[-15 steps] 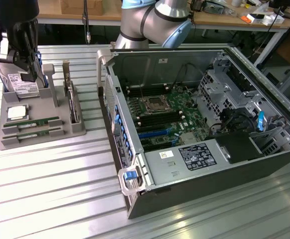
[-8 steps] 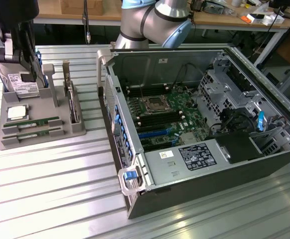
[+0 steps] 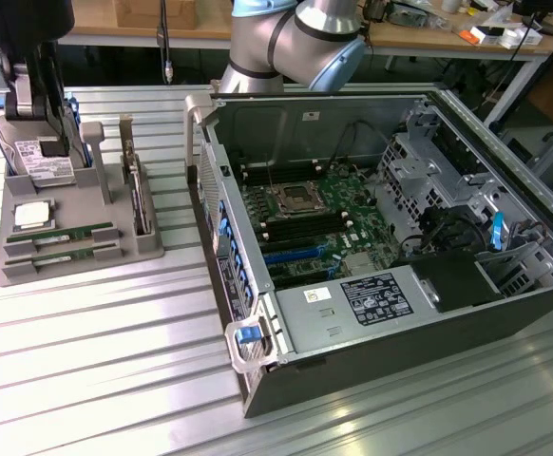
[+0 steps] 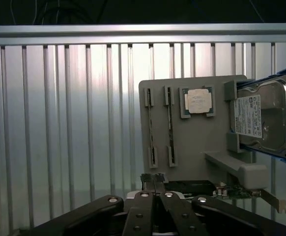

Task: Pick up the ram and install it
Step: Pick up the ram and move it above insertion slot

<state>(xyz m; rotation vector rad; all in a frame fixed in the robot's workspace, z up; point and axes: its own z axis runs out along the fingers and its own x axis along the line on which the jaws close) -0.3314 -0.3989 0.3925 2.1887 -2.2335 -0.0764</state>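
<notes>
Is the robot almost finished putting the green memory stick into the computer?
Not yet; nothing looks done. The long, thin green ram stick lies in its slot on the flat grey plastic tray. The jaws are shut, hold nothing and hover near that tray. Lifting the stick and fitting it inside the open black computer case are both left.

A silver-grey robot arm with pale blue joint caps [image 3: 295, 33] bends in at the top edge of the exterior view, its thick rounded joints bunched close together. In the wrist view, the black metal gripper [image 4: 154, 181] points away from the camera, linkages spread to either side, its jaws pressed together tip to tip.
</notes>
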